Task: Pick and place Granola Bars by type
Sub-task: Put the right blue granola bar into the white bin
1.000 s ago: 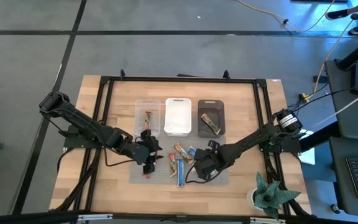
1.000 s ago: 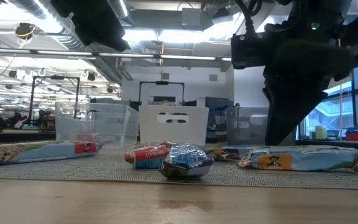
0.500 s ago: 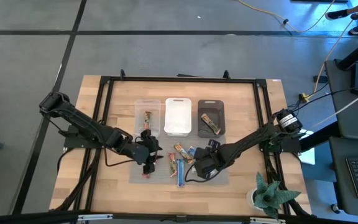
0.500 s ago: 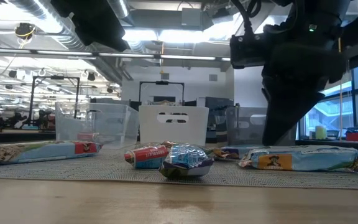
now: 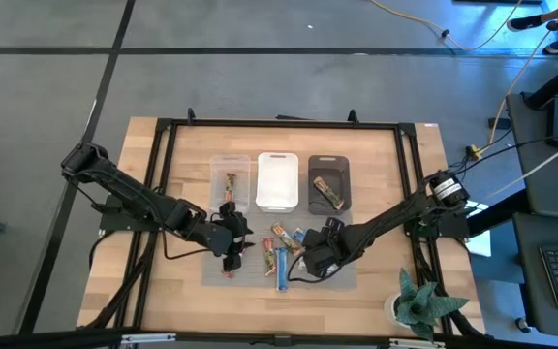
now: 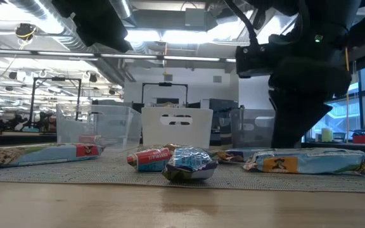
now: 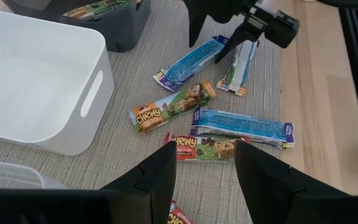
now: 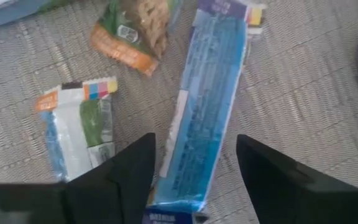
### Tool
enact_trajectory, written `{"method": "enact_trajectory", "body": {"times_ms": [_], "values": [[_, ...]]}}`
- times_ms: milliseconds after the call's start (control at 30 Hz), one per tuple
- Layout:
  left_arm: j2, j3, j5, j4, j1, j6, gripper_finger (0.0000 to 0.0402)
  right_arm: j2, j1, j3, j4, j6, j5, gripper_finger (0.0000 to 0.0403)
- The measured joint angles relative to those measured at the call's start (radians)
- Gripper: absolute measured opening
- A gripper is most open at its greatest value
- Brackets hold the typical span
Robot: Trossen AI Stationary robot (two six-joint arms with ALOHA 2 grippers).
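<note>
Several granola bars lie flat on a woven mat [image 5: 250,276] in front of three bins. My right gripper [image 8: 194,186] stands open just above the mat. Its fingers are on either side of the near end of a long blue bar [image 8: 207,106], and I see no hold. A silver-blue bar [image 8: 79,134] lies beside it. My left gripper [image 7: 204,180] hovers open over the mat's left part, above a red bar [image 7: 204,148]. Beyond that lie another blue bar [image 7: 241,124] and a brown-orange bar [image 7: 169,107].
A clear bin [image 5: 230,181] holds one bar, a white bin [image 5: 277,181] stands in the middle, and a dark bin [image 5: 328,182] holds another bar. A black frame [image 5: 163,126] runs round the table. A potted plant [image 5: 419,301] stands at the near right corner.
In the low view the lower end of my right gripper shows wider than a second ago: its fingers have spread apart over the blue bar. The bars lie where they lay.
</note>
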Motion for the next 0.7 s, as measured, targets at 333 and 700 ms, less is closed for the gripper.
{"method": "enact_trajectory", "body": {"times_ms": [333, 700], "values": [[0.0, 0.0, 0.0, 0.0, 0.0, 0.0, 0.0155, 0.003, -0.022, -0.057, 0.08, 0.009, -0.1, 0.0225], [0.0, 0.0, 0.0, 0.0, 0.0, 0.0, 0.0155, 0.007, -0.031, -0.06, 0.082, 0.023, -0.083, 0.0196]]}}
